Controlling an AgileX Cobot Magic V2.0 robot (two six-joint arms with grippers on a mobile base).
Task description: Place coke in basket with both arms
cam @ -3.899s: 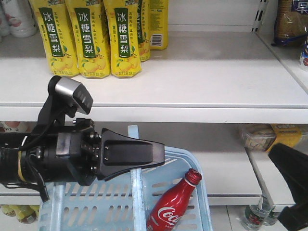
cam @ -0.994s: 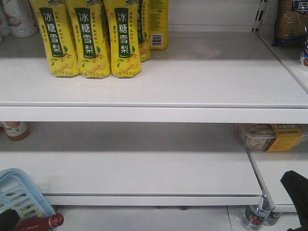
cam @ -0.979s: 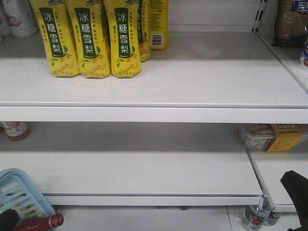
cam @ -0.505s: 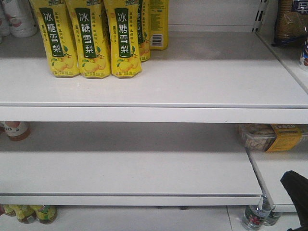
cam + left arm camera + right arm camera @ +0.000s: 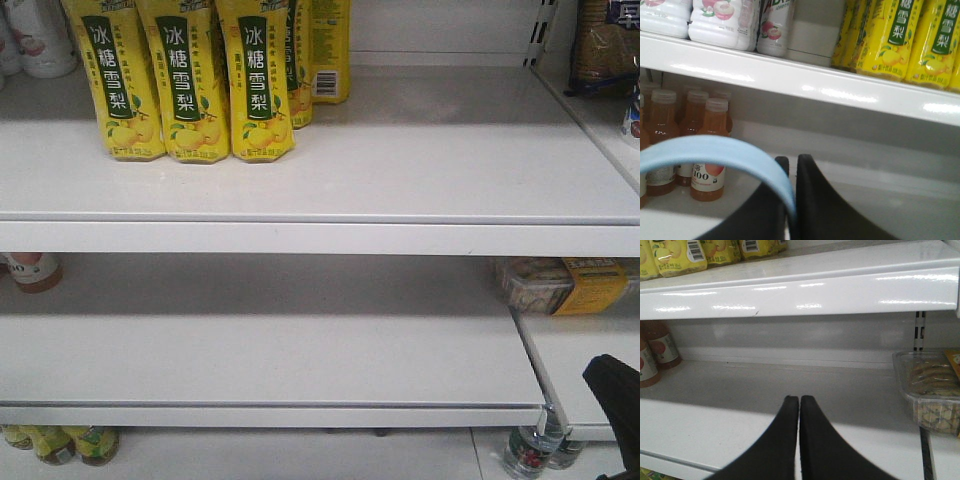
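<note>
Left gripper (image 5: 791,200) clamped on basket handle (image 5: 715,155), below yellow pear-drink bottles (image 5: 900,37); right gripper (image 5: 799,435) closed, empty. Coke and basket body out of view. Best keep the handle level, lift slow

Three yellow pear-drink packs (image 5: 190,85) in front; one biscuit tray (image 5: 560,283)
</note>
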